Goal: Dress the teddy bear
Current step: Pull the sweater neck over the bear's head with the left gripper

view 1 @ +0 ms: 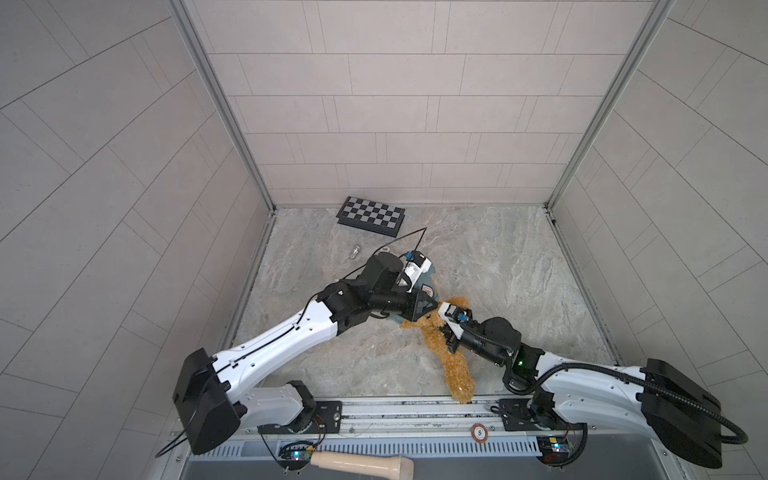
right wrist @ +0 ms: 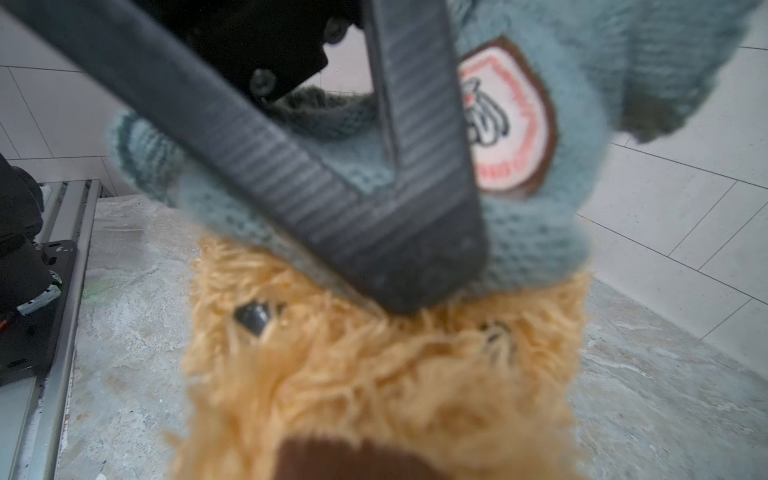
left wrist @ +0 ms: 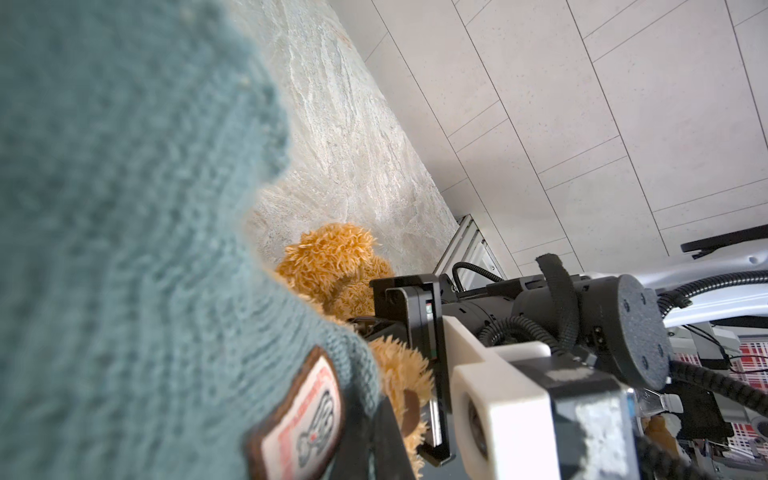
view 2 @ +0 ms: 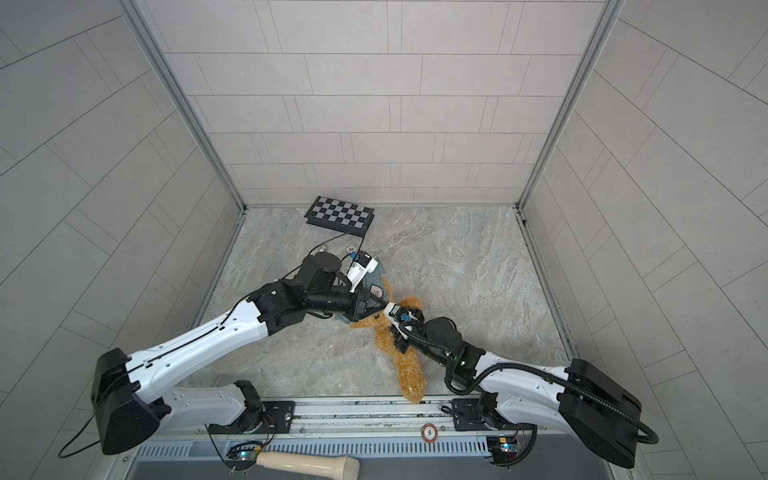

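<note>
**Holding the sweater at the bear's brow**

One golden-brown shaggy teddy bear (view 1: pixel 455 370) lies near the front middle of the grey marbled desk (view 1: pixel 519 266), one leg reaching the front rail. One teal knitted sweater with a shield badge (right wrist: pixel 540 232) sits across its forehead, above both eyes. The left hand (right wrist: pixel 415 286), tips pinched together, holds the sweater's hem, and its arm hides most of the bear's head in both top views. The right hand (view 1: pixel 447 337), nearly closed, grips the bear's fur. One folded black chequered board (view 1: pixel 371 216) and one small clear glass piece (view 1: pixel 355 252) lie well apart at the back.
</note>
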Motion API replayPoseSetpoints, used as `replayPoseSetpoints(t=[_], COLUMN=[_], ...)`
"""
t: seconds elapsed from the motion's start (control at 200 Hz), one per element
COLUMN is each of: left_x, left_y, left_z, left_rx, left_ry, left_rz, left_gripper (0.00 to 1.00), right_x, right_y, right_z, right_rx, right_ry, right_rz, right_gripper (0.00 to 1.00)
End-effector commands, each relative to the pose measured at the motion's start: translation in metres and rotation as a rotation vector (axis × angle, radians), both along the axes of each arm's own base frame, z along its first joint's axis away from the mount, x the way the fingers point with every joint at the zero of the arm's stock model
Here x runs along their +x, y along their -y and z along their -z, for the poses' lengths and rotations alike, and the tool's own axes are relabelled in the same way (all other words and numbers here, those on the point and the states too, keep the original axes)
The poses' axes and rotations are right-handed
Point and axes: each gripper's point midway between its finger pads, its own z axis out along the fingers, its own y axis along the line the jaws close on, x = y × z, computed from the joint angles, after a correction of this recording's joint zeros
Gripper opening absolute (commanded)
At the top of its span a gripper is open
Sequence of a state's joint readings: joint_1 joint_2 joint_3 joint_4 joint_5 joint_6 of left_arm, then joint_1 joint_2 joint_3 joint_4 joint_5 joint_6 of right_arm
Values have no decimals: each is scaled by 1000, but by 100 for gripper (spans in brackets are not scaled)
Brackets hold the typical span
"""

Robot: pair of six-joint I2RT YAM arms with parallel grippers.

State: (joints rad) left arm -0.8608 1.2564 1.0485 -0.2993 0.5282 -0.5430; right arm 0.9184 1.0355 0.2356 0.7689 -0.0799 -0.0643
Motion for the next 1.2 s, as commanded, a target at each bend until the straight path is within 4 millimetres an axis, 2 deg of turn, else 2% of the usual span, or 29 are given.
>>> replayPoseSetpoints(t=[0.0, 0.115, 0.25, 0.33, 0.411, 0.606, 0.751, 0.891, 0.951, 1.096, 1.196], left_x=[0, -1, 5, 8, 8, 6, 7, 13, 14, 16, 13], left_y=[8, 2, -10, -12, -10, -12, -14, -21, -24, -27, -18], left_z=[-4, 4, -12, -24, -35, -68, -83, -78, -74, -70, -63], left_rx=[5, 47, 63, 70, 78, 71, 48, 87, 117, 165, 170], left_ry=[-1, -9, 53, 88, 108, 168, 193, 218, 236, 270, 254], left_rz=[-5, -20, -69, -69, -48, -17, -35, -78, -92, -113, -93], left_gripper=[0, 0, 0, 15, 23, 33, 35, 32, 25, 0, 0], right_x=[2, -3, -15, -22, -29, -37, -31, -26, -23, -21, -20], right_y=[4, 3, -1, -5, -6, 3, 4, 6, 7, 4, 4], right_z=[-53, -71, -92, -97, -108, -137, -142, -148, -150, -149, -151], right_rx=[138, 182, 241, 243, 276, 343, 338, 373, 379, 366, 372], right_ry=[161, 206, 253, 253, 264, 307, 318, 328, 328, 329, 335], right_rz=[30, 6, -60, -108, -140, -144, -113, -79, -64, -49, -43], right_gripper=[0, 0, 0, 0, 0, 0, 0, 0, 0, 0, 0])
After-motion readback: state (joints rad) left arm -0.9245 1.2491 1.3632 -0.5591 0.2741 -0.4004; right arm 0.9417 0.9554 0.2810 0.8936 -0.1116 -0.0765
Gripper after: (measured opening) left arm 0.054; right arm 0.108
